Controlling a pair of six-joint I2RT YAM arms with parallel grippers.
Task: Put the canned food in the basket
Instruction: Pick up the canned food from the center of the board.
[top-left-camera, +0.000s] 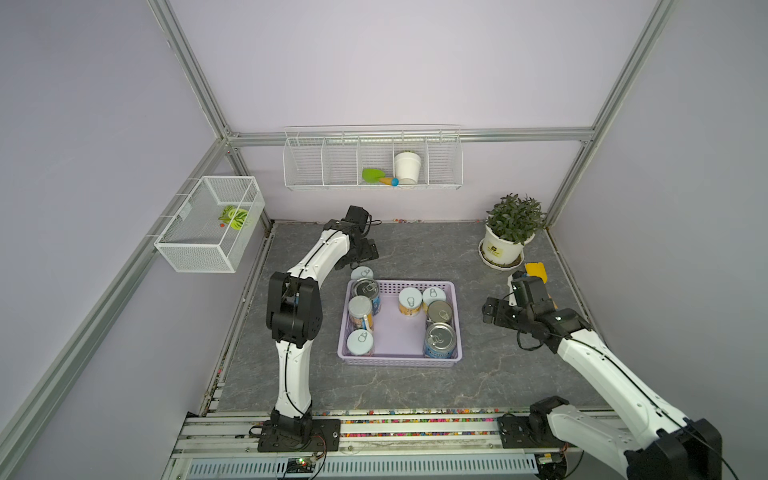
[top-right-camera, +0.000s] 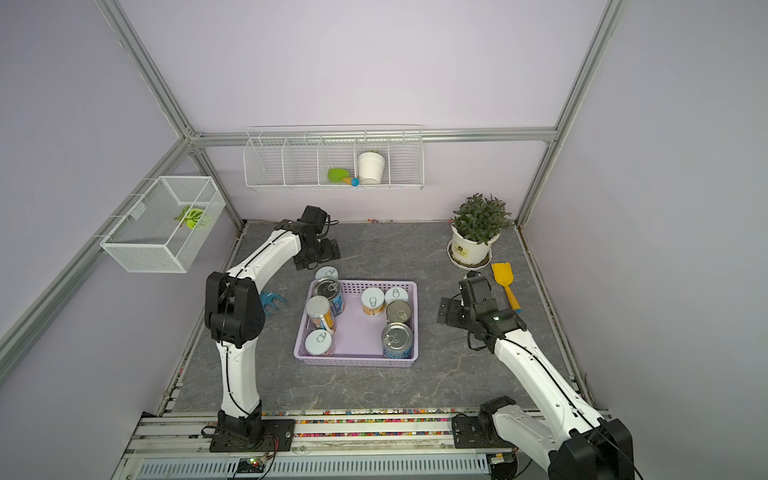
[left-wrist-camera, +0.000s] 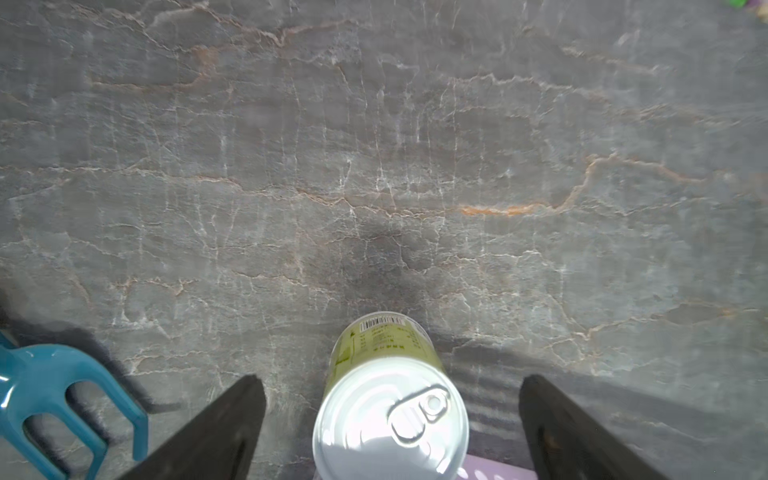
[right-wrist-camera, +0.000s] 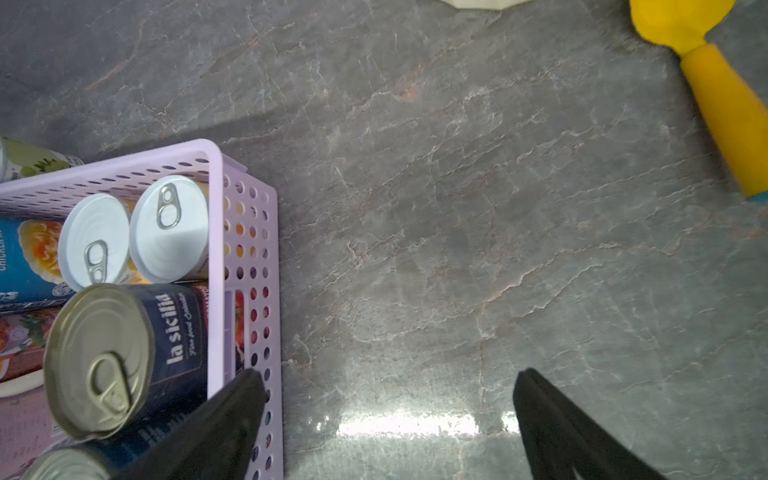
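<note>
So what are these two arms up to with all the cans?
They're filling the lilac basket with cans. Seven cans stand inside; one pale-lidded can stands just outside its far corner. The left gripper is open above and behind that can, not gripping. The right gripper is open and empty beside the basket.

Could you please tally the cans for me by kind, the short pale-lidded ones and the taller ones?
Short pale-lidded cans: 4
Taller cans: 4
Total: 8
</note>
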